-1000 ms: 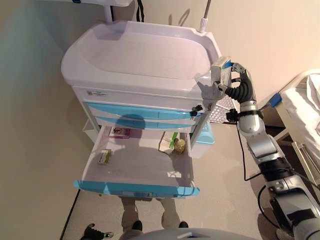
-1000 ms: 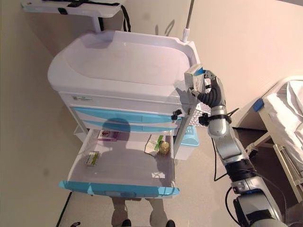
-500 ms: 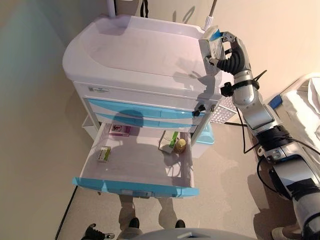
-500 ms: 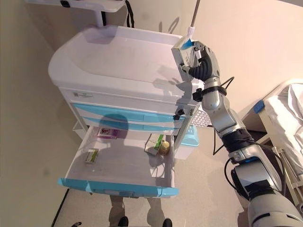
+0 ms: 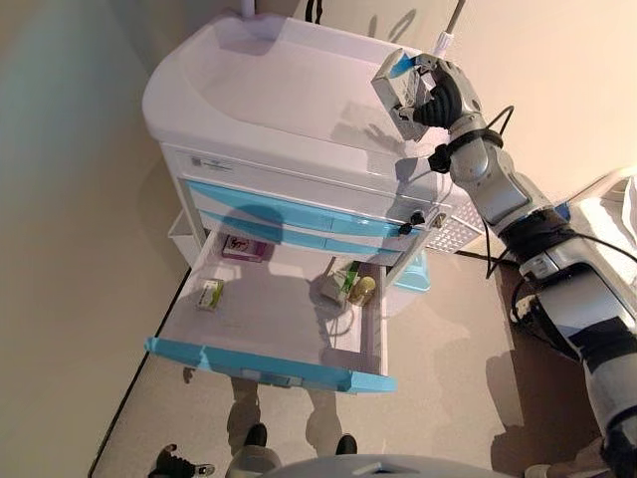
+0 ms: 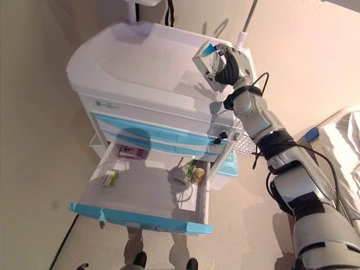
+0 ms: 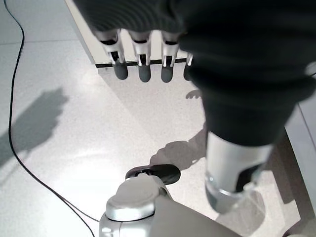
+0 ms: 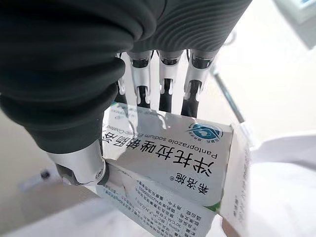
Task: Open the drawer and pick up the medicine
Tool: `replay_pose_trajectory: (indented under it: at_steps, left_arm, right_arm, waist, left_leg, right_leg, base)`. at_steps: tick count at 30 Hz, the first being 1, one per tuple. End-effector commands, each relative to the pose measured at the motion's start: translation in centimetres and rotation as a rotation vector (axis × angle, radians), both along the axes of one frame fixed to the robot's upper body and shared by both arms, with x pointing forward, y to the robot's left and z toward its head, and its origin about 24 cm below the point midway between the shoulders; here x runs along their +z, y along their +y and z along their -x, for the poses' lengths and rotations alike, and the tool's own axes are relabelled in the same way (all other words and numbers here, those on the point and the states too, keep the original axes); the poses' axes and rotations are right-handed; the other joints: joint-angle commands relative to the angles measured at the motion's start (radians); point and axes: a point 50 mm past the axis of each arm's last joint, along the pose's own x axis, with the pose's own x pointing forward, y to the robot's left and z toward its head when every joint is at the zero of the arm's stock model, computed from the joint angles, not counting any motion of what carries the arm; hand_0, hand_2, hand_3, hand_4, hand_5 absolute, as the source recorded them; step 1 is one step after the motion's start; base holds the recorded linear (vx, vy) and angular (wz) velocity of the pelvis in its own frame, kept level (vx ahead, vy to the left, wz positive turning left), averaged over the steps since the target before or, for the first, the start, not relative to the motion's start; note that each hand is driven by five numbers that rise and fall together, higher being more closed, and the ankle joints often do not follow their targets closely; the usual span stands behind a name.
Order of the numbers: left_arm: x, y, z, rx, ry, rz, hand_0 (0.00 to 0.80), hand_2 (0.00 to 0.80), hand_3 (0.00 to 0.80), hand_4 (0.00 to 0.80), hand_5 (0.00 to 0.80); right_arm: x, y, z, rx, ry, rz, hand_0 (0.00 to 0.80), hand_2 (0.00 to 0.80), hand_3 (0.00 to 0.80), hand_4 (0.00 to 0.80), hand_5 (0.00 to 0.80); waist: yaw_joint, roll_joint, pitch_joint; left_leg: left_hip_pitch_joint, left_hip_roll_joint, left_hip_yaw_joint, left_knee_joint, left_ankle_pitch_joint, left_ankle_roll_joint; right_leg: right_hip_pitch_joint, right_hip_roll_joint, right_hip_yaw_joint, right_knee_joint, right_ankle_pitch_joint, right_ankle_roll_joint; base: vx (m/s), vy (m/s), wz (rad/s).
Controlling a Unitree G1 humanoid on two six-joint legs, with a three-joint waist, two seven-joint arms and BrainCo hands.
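My right hand (image 5: 445,95) is shut on a white medicine box (image 5: 398,83) with a blue corner, held above the right rear part of the cart's top (image 5: 279,90). The right wrist view shows the medicine box (image 8: 168,163) pinched between the thumb and the fingers (image 8: 163,89). The cart's bottom drawer (image 5: 269,363) is pulled out, with a blue front. Inside lie a pink box (image 5: 243,247), a small green box (image 5: 209,294), and a white-green box with a small yellow bottle (image 5: 363,289). My left hand (image 7: 148,59) hangs over the floor, fingers straight.
The white cart has two shut blue drawers (image 5: 299,224) above the open one. A pole (image 5: 453,25) rises at the cart's back right. A pale blue bin (image 5: 413,274) hangs on its right side. A bed (image 5: 612,204) stands at far right. A wall lies left.
My right hand has lifted the medicine box from beside the cart's right edge up and left, over the cart's top. The camera has shifted too.
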Motion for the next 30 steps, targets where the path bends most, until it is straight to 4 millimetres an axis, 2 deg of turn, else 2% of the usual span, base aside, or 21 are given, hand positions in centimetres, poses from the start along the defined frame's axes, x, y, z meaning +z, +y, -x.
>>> replay_pose_trajectory:
  at_steps: [1,9,13,20,28,29,30]
  left_arm:
    - [0.5,1.3,-0.7,0.020,-0.006,-0.043,0.000,0.000,0.000,0.000,0.000]
    - [0.8,1.9,-1.2,0.017,-0.018,-0.057,0.000,0.000,0.000,0.000,0.000]
    - [1.0,1.9,-1.8,0.008,-0.031,-0.059,0.000,0.000,0.000,0.000,0.000]
    - [1.0,1.8,-2.2,-0.006,-0.036,-0.055,0.000,0.000,0.000,0.000,0.000]
    - [0.9,1.5,-2.3,-0.013,-0.035,-0.050,0.000,0.000,0.000,0.000,0.000]
    - [0.9,1.5,-2.4,-0.015,-0.037,-0.050,0.000,0.000,0.000,0.000,0.000]
    - [0.9,1.4,-2.4,-0.016,-0.036,-0.048,0.000,0.000,0.000,0.000,0.000]
  right_arm:
    - [4.8,0.1,-0.2,-0.032,-0.110,0.098,0.800,0.800,0.800,0.800,0.800]
    - [5.8,0.2,-1.0,-0.110,-0.090,0.247,0.800,0.800,0.800,0.800,0.800]
    - [6.2,-0.3,-1.3,-0.164,-0.079,0.298,0.800,0.800,0.800,0.800,0.800]
    - [5.4,-0.1,-1.8,-0.202,-0.040,0.399,0.800,0.800,0.800,0.800,0.800]
    - [4.4,0.2,-2.1,-0.222,-0.010,0.434,0.800,0.800,0.800,0.800,0.800]
    - [4.4,0.1,-2.2,-0.227,-0.008,0.431,0.609,0.609,0.609,0.609,0.609]
    - [4.2,0.2,-2.2,-0.225,-0.005,0.432,0.496,0.496,0.496,0.496,0.496]
  waist:
    - [0.021,-0.028,0.007]
    - [0.035,-0.039,0.024]
    - [0.042,-0.041,0.036]
    - [0.054,-0.038,0.042]
    - [0.066,-0.035,0.045]
    - [0.067,-0.035,0.045]
    - [0.068,-0.034,0.045]
  left_leg:
    - [-0.044,-0.039,-0.040,0.039,-0.035,0.035]
    - [-0.073,-0.045,-0.053,0.046,-0.029,0.032]
    - [-0.089,-0.048,-0.065,0.052,-0.024,0.031]
    - [-0.101,-0.055,-0.084,0.048,-0.018,0.031]
    - [-0.108,-0.058,-0.093,0.042,-0.012,0.031]
    - [-0.109,-0.059,-0.094,0.042,-0.012,0.031]
    - [-0.110,-0.059,-0.097,0.040,-0.011,0.031]
  right_leg:
    - [-0.001,-0.001,-0.037,0.037,-0.003,0.059]
    - [-0.018,-0.003,-0.047,0.036,0.003,0.061]
    - [-0.028,-0.006,-0.054,0.037,0.003,0.061]
    - [-0.032,-0.010,-0.067,0.034,0.005,0.063]
    - [-0.035,-0.015,-0.078,0.031,0.007,0.065]
    - [-0.037,-0.015,-0.079,0.031,0.007,0.065]
    - [-0.038,-0.015,-0.083,0.030,0.007,0.065]
  base:
    - [0.000,0.000,0.00]
    - [-0.002,-0.001,0.06]
    - [-0.005,-0.004,0.07]
    - [0.013,0.003,0.10]
    - [0.006,0.009,0.06]
    - [-0.001,0.007,0.04]
    - [0.002,0.006,0.04]
